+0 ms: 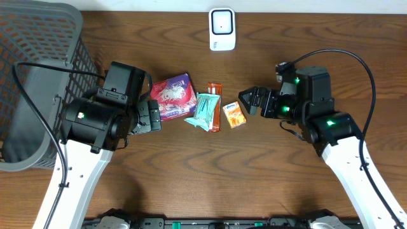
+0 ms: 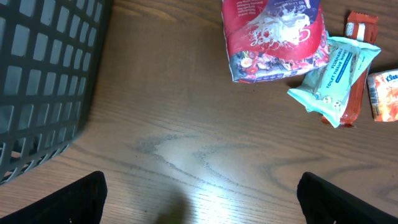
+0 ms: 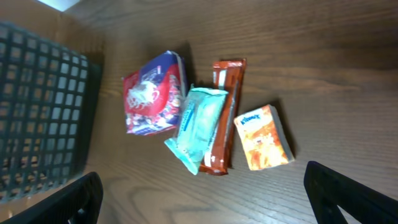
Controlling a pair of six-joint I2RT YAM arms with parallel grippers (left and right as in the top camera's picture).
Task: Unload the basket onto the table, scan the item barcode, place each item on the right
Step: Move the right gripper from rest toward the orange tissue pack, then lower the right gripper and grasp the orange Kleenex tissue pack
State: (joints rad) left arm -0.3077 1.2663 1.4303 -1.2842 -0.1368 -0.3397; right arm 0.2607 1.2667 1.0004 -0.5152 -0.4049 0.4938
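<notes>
Dark grey plastic lattice basket (image 1: 60,38) near glossy red pouch (image 1: 172,95) on wood-grain table (image 1: 191,178).
Left gripper (image 1: 154,115) and right gripper (image 1: 249,100) both gape wide, holding nothing.

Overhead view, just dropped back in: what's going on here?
Nothing is picked up yet. Four items lie clustered mid-table: a red bag, a teal pack, a brown bar partly under it, and an orange tissue pack. The left gripper is open beside the bag, and the right gripper is open beside the tissue pack. Both are empty. The white scanner sits at the far edge, the basket on the left.
</notes>
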